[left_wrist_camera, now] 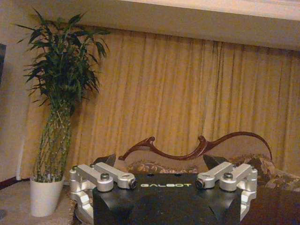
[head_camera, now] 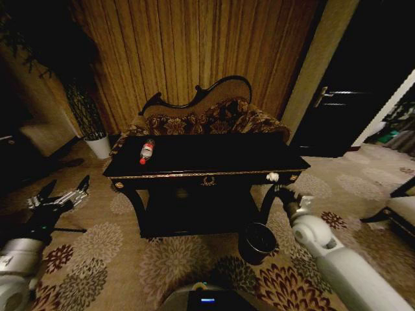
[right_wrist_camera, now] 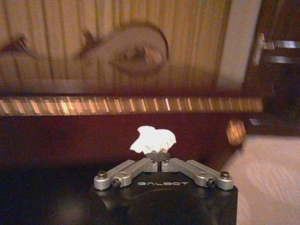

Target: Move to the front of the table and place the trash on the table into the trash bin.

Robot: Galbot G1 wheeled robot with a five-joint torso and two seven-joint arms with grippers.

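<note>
The large glossy black rectangular bench (head_camera: 214, 155) with gold trim along its front edge stands square ahead in the head view, its long back edge close against a carved patterned sofa (head_camera: 207, 116) and striped curtains behind. On the bench's left end, near that side edge, lies the small clear plastic bottle with red cap and red-white label (head_camera: 146, 151), on its side. The right end effector (right_wrist_camera: 159, 158) is at the front right corner of the bench, its fingers closed together on a small white crumpled scrap (right_wrist_camera: 153, 139), which sits just in front of the gold-trimmed front edge; in the head view the scrap (head_camera: 273, 176) shows white at that corner with the right arm reaching up to it from below. The small round dark bucket-like trash bin (head_camera: 258, 241) stands on the patterned carpet just in front of the bench's right leg, close beside the right arm and below the scrap, with open carpet to its right. The left end effector (head_camera: 59, 197) hangs well off the bench's left side over bare carpet, fingers spread apart and empty, with a tall green plant in a white pot (left_wrist_camera: 49, 154) beyond it
</note>
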